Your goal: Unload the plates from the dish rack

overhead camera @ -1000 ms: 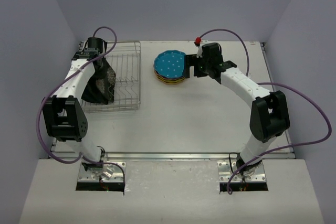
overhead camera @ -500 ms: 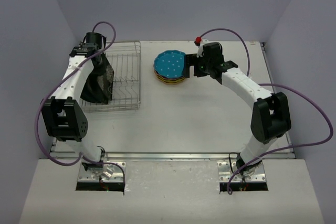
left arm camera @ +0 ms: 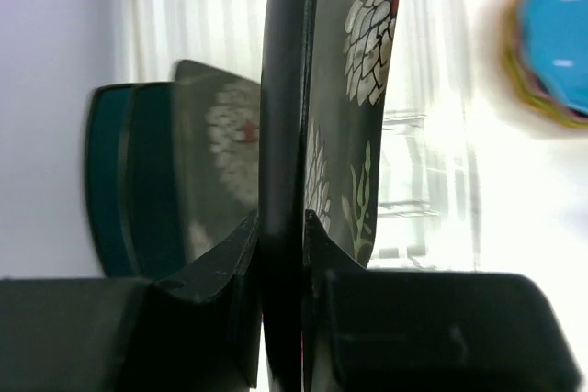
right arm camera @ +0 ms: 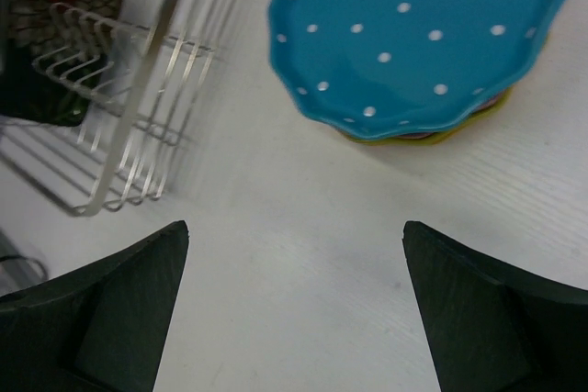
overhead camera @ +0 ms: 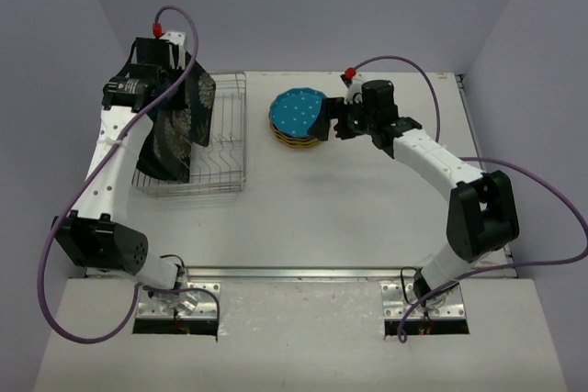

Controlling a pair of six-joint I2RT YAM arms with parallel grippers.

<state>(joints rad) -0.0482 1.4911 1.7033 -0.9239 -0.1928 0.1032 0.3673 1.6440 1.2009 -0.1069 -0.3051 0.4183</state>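
Plates: three stand at the rack's [overhead camera: 225, 149] left end, two teal plates [left arm camera: 115, 190] and one racked black plate [left arm camera: 216, 153]. Right tool [right arm camera: 294, 300] apart, just beside the stack on the tabletop [overhead camera: 367, 199], blue plate [overhead camera: 298, 113] on top, count beneath unclear. Left tool [left arm camera: 283, 254] clamped on one held plate [left arm camera: 354, 89], upright above the rack; stack lies to its right, likely carry across and lay flat
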